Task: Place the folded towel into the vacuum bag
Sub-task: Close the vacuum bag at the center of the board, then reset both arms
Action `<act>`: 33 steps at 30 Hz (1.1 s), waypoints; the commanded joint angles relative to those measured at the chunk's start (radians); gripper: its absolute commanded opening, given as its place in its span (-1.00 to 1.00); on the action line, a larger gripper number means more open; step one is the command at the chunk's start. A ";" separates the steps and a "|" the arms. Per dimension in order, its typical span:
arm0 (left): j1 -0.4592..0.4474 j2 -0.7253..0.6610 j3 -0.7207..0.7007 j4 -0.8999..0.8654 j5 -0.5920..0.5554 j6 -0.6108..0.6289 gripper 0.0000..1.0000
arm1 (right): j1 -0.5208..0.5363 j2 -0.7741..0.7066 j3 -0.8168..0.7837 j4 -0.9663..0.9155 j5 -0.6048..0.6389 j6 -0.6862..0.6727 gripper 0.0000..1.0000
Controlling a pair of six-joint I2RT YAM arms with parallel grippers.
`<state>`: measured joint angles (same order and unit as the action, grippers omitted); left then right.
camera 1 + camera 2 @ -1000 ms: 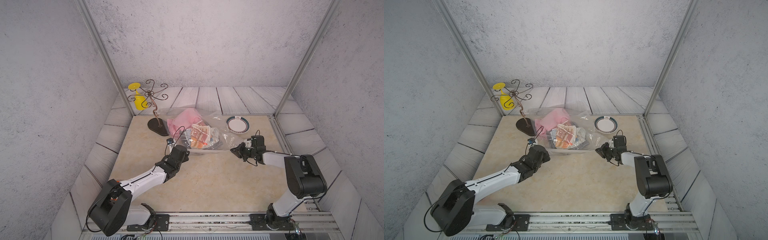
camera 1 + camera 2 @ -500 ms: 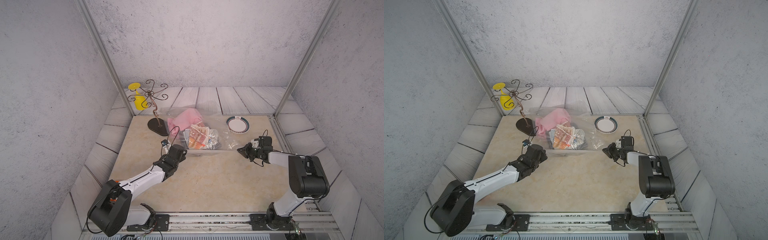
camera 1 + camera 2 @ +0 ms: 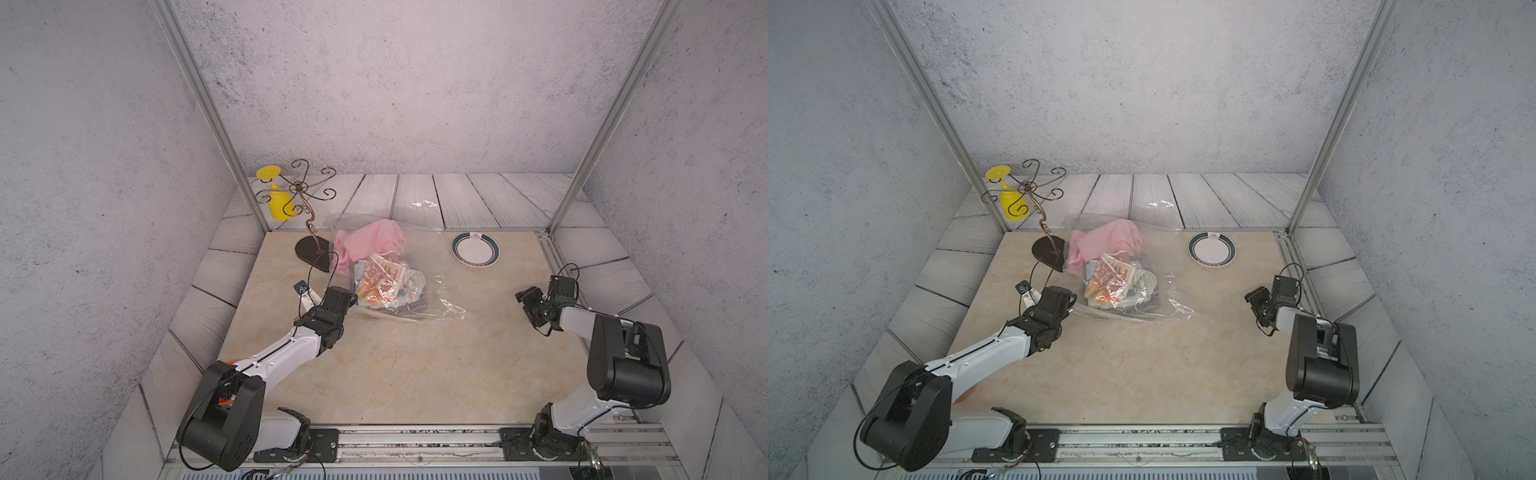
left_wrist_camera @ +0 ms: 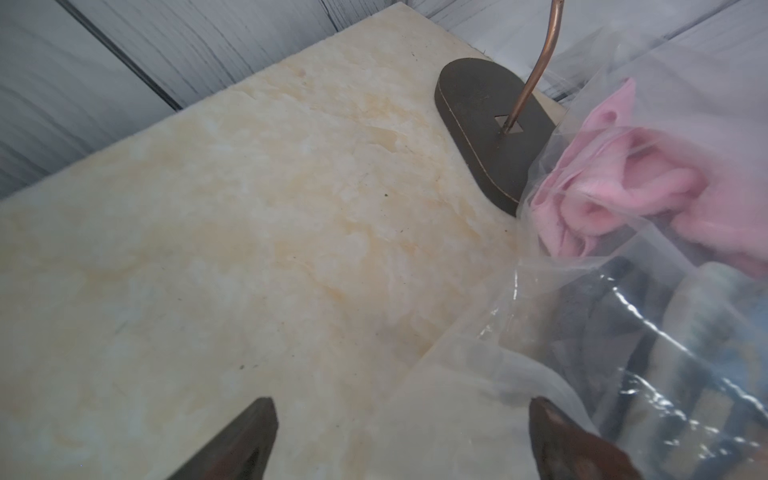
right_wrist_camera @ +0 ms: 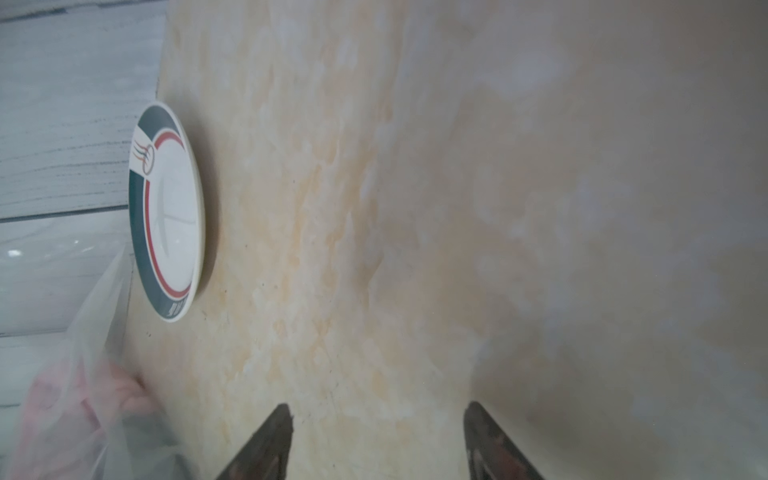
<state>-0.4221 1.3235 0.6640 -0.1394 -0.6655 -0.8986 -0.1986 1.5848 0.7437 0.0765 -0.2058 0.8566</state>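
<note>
Crouching low by vacuum bag (image 3: 446, 309), left tool (image 4: 403, 405) gapes (empty); right tool (image 5: 378, 409) parted, empty.

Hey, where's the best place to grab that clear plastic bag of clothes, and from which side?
Probably the loose front flap of the vacuum bag, on the robot's near side. It is thin, empty film lying low on the table, so an end effector could pinch it shut, unlike the bulging middle. Come in low from the front; the left end effector stands open beside it.
</note>
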 commanded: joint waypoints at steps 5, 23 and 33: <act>-0.001 0.016 0.080 -0.044 -0.059 0.226 0.97 | 0.020 -0.185 -0.047 -0.009 0.329 -0.180 0.73; 0.221 0.153 0.232 0.003 0.034 0.597 0.97 | 0.267 -0.138 -0.166 0.329 0.752 -0.639 0.98; 0.286 0.274 0.147 0.286 0.068 0.736 0.97 | 0.235 -0.007 -0.350 0.862 0.389 -0.812 0.98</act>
<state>-0.1463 1.6169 0.8417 0.0376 -0.6151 -0.2222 0.0406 1.5208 0.4202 0.7341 0.3599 0.1364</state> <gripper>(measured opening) 0.987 0.989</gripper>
